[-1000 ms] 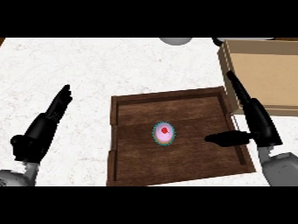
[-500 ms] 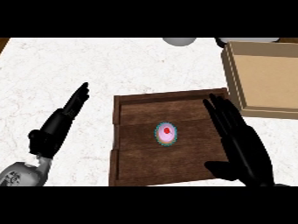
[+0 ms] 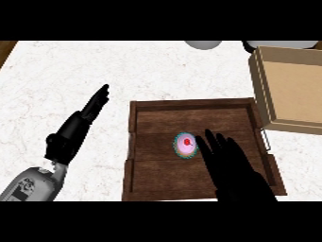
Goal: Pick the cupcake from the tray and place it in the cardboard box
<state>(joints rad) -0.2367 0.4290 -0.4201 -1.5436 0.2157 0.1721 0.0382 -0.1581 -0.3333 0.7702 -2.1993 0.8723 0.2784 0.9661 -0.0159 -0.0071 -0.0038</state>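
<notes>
Cupcake (image 3: 186,145): sits upright near the middle of the wooden tray (image 3: 156,179), pink icing with a red dot on top and a teal wrapper edge; not lifted.
Wooden tray: dark brown, low-walled, lies on the white marbled desk (image 3: 72,75) at about 4 o'clock of the view's centre.
Right robot hand (image 3: 232,165): over the tray at 4 o'clock of the cupcake, fingers straight and spread wide, their tips just beside the cupcake's right edge; whether they touch it cannot be told. It holds nothing.
Left robot hand (image 3: 76,130): over the bare desk at 9 o'clock of the tray, fingers straight and together, pointing toward 1 o'clock, holding nothing.
Cardboard box (image 3: 262,94): open, tan, at 2 o'clock of the tray, its near corner just beside the tray's far right corner.
</notes>
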